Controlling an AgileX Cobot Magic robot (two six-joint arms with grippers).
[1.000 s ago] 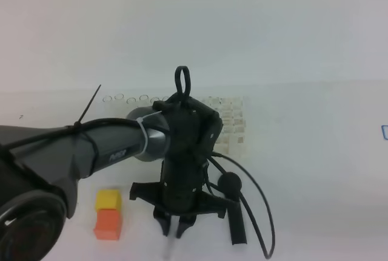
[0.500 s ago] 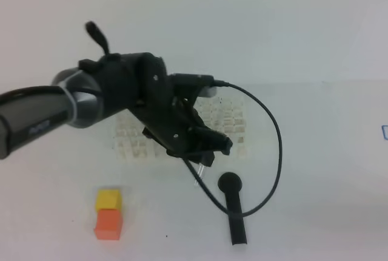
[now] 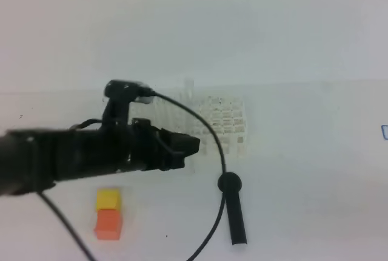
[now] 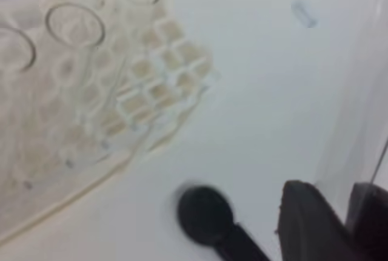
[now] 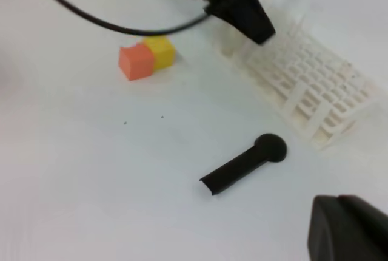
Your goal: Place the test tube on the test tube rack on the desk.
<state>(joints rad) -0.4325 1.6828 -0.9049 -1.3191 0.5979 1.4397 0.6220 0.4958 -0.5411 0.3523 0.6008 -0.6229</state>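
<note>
The left pincer (image 3: 193,145) hangs over the near-left part of the test tube rack (image 3: 227,124), jaws part-way closed. A long clear shape runs up beside them in the left wrist view, likely the test tube (image 4: 357,121), apparently gripped; blur keeps it uncertain. Other tubes (image 4: 76,25) already stand in the rack. The right pincer (image 5: 348,233) waits shut and empty, well off the rack. The tube looks lifted; seating it in a hole remains.

test tube rack (image 3: 227,121) left part hidden behind left arm, left wrist view blurred — right fingers (image 5: 345,230) cut off by frame edge
</note>
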